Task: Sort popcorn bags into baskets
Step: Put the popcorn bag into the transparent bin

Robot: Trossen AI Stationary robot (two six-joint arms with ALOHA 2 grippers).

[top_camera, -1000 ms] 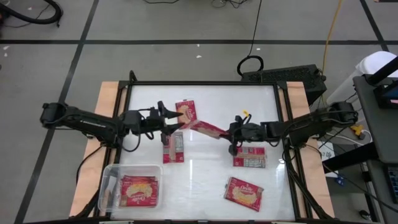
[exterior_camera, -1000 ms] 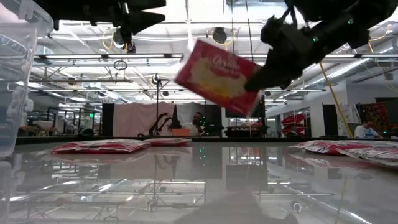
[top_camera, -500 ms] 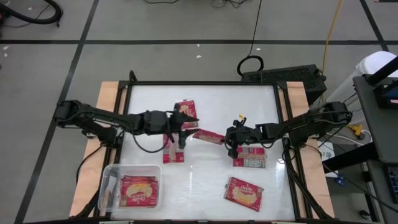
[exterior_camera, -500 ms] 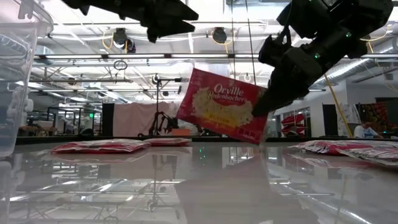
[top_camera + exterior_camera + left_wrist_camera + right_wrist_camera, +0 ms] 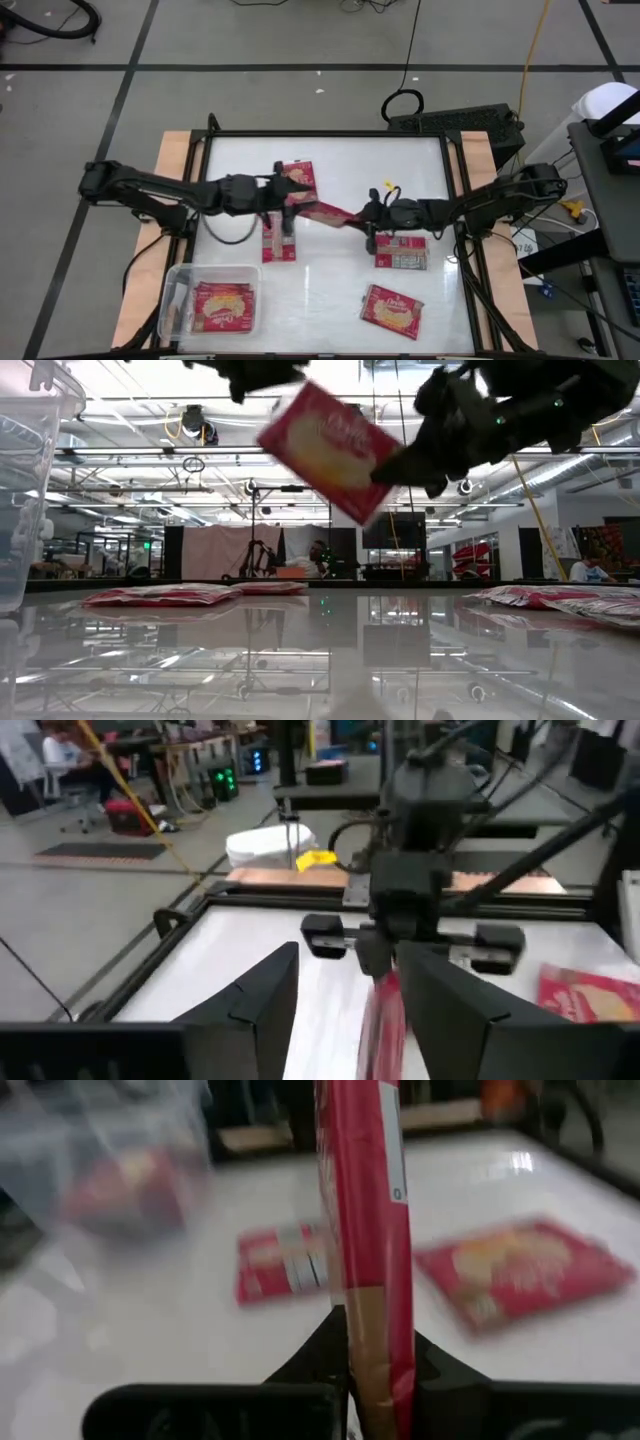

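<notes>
My right fingers (image 5: 372, 216) pinch one end of a popcorn bag (image 5: 330, 211) in mid-air over the surface (image 5: 420, 160), while my left fingers (image 5: 296, 196) stand open around its far end. If I release before the left closes, it may drop short of the clear tub (image 5: 176, 285).

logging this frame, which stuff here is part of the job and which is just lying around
Part of the job:
held popcorn bag, shut in the right gripper
left gripper, open at the bag's other end
four loose bags on the table
clear basket holding a bag

Just lying about:
black box behind the table
yellow cable on the floor
</notes>
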